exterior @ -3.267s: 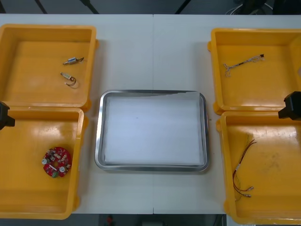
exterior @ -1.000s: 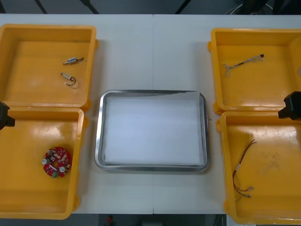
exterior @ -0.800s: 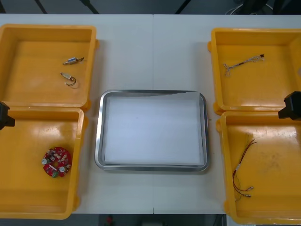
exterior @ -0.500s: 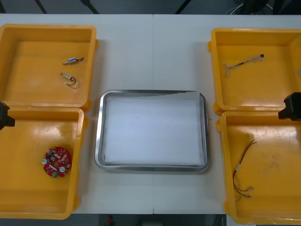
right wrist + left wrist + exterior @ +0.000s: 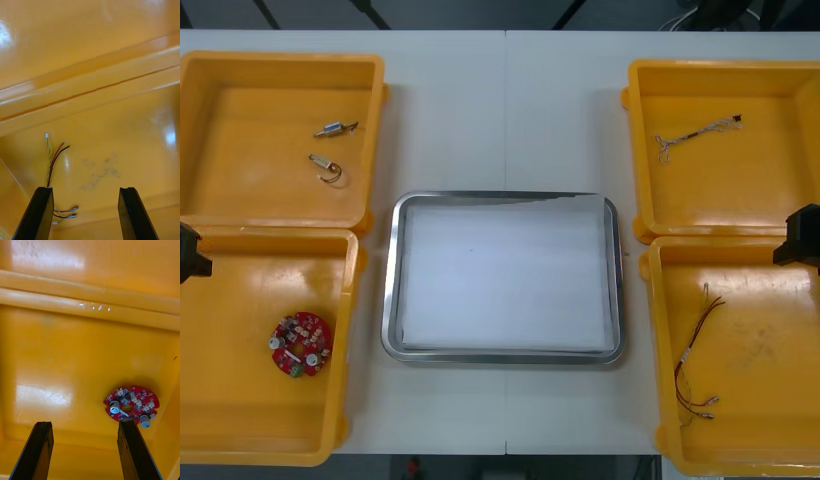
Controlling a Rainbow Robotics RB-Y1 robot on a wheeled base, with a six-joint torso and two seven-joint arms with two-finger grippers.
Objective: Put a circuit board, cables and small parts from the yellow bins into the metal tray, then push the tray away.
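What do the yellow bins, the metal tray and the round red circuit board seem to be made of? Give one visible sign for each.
Yellow bins: probably moulded plastic, glossy; rounded corners, soft glare.
Metal tray: polished metal rim, reflective; white matte inside, perhaps a liner.
Circuit board: rigid red sheet, likely laminate, carrying small silvery parts.

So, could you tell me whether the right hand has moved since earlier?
Yes: the right hand has edged slightly nearer, farther over the far rim of the near right bin.
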